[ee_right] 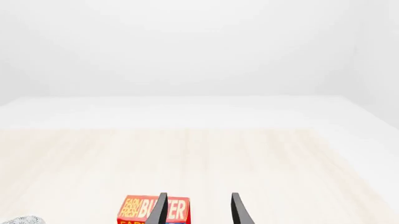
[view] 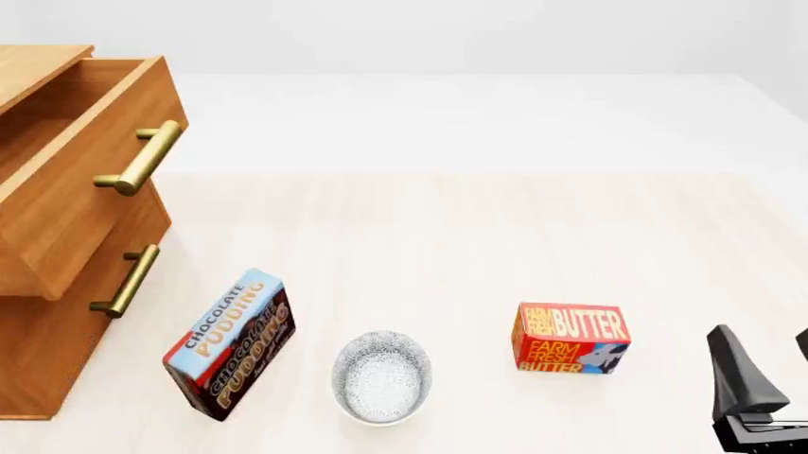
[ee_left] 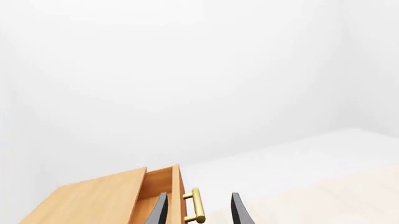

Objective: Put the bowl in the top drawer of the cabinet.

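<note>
L tool (ee_left: 198,212) is open, nothing held; its fingers (ee_left: 160,211) are away from the brass handle (ee_left: 195,205) of the top drawer (ee_left: 163,191), not touching it as far as the wrist view shows. This tool is out of the front view. R tool (ee_right: 198,210) is open too, empty, low at the near right corner of the bench (view: 505,236), w/ the butter box (view: 570,338) just ahead and left of it. The bowl (view: 380,375) sits upright on the bench, near edge, between the butter box and a tilted pudding box (view: 231,343). The cabinet (view: 51,340) is at far left; top drawer is pulled out, lower one shut.
</note>
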Controlling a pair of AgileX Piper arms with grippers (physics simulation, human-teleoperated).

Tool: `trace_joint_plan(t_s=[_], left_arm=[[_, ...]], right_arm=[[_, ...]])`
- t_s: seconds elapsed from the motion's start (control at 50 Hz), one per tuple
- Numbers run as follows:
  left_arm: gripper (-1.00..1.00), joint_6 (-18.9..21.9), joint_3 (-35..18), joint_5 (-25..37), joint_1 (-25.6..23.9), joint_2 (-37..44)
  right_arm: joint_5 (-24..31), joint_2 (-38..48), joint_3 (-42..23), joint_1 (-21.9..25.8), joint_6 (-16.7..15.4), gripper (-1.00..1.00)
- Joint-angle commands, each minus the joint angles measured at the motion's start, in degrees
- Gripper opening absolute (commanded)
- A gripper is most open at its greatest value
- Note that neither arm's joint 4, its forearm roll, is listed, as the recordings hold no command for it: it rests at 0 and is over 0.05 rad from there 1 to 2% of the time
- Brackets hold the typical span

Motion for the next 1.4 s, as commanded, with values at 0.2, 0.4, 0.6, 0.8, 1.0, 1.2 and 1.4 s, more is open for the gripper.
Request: trace_joint_plan(t_s=[0.2,0.4,0.6,0.8,1.0,1.2,1.4], left_arm=[[1.0,-3.5,-5.6,-0.4,2.8,11.0],[1.0,-4.8,-7.6,-0.6,4.3,16.2],[1.0,-5.3,-10.3,-1.0,6.9,22.4],[1.0,-7.9,-11.9,-1.6,7.8,26.9],[1.0,-8.3,-12.5,-2.9,8.2,31.5],[1.0,-8.5,-12.4,-4.7,10.3,35.8],[1.0,-7.9,-12.4,-5.8,10.8,38.5]], right_arm=[[0.0,0.0,0.0,0.0,0.0,1.0],[0.0,0.0,0.0,0.0,0.0,1.0],[0.0,0.0,0.0,0.0,0.0,1.0],[0.0,0.0,0.0,0.0,0.0,1.0],[0.0,0.0,0.0,0.0,0.0,1.0],[0.0,0.0,0.0,0.0,0.0,1.0],[0.0,0.0,0.0,0.0,0.0,1.0]])
